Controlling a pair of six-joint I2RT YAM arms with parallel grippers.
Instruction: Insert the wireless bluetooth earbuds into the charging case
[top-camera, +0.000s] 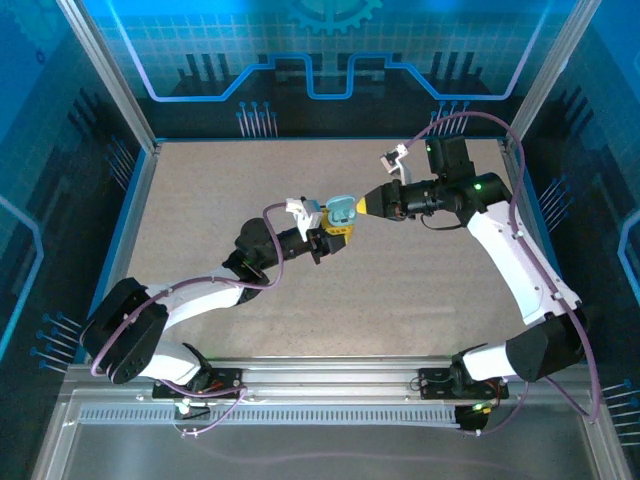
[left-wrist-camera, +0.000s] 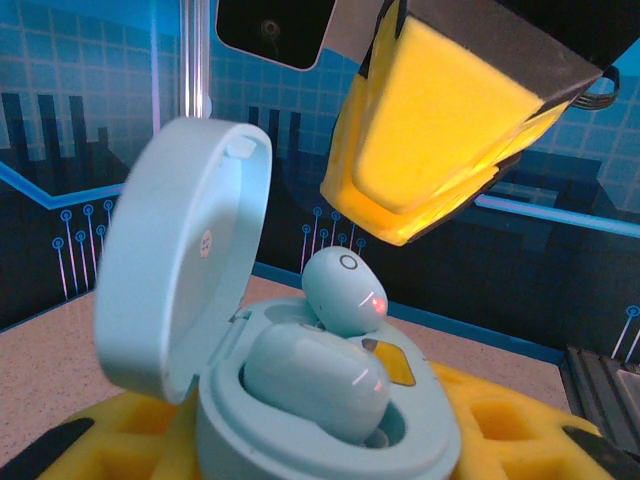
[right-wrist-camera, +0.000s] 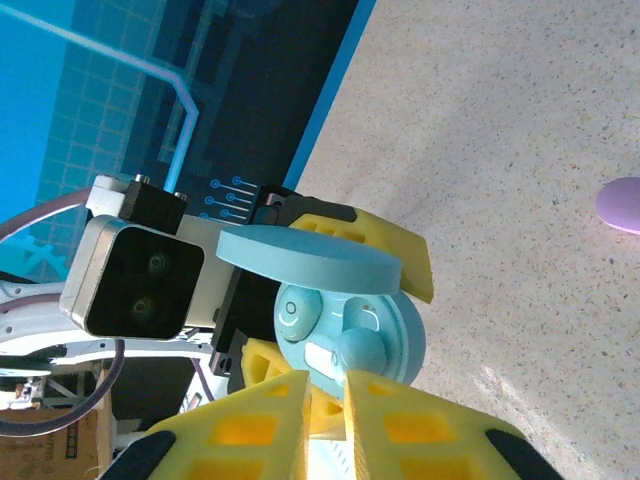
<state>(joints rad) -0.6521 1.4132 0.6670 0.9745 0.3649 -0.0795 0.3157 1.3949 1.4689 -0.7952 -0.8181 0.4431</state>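
Case (left-wrist-camera: 225, 430), lid (left-wrist-camera: 180, 260) open, clamped in the left gripper (top-camera: 339, 230) above the table (top-camera: 200, 200). First bud (left-wrist-camera: 315, 385), teal, lies in its well. Second bud (left-wrist-camera: 345, 290) stands tilted, apparently half out of the far well. Right gripper (top-camera: 364, 205), fingers slightly apart and, as far as I can see, empty, hangs just above the second bud. To seat it well, press lightly on the bud's crown with the tip closed, straight along the well's line and clear of the lid. The left gripper should hold the case level so the bud does not skid out.
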